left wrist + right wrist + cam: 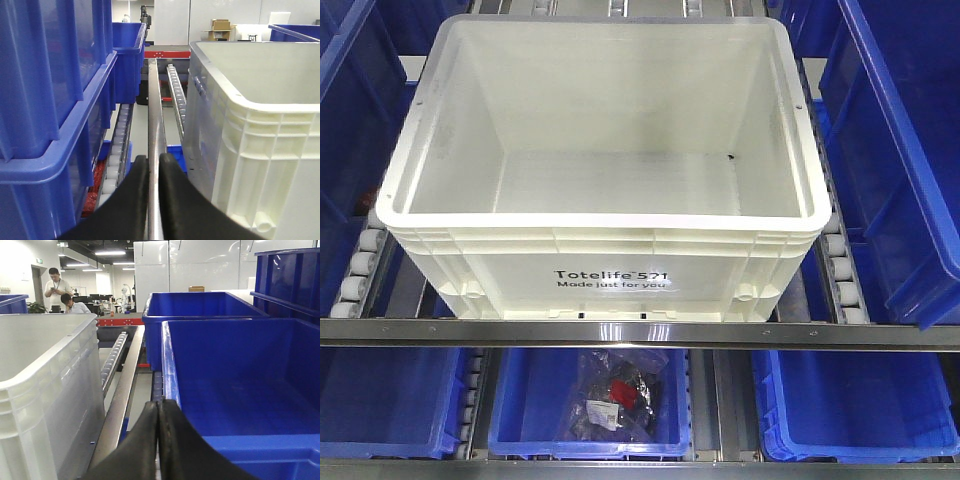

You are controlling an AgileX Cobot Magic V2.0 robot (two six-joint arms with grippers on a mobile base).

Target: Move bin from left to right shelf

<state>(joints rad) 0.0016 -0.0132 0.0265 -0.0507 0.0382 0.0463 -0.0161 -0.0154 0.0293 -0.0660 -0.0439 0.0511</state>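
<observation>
Roller shelf (358, 264) carries the white bin (610, 258) between blue bins (905, 150); my left gripper (154, 160) is narrowly parted beside it, my right gripper (158, 404) pressed closed

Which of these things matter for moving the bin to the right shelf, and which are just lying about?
For the job:
white crate
roller shelf under it
left pincer
right pincer

Just lying about:
blue bins at the sides
bag of parts in the lower blue bin
cardboard box far back
two men far back
</observation>
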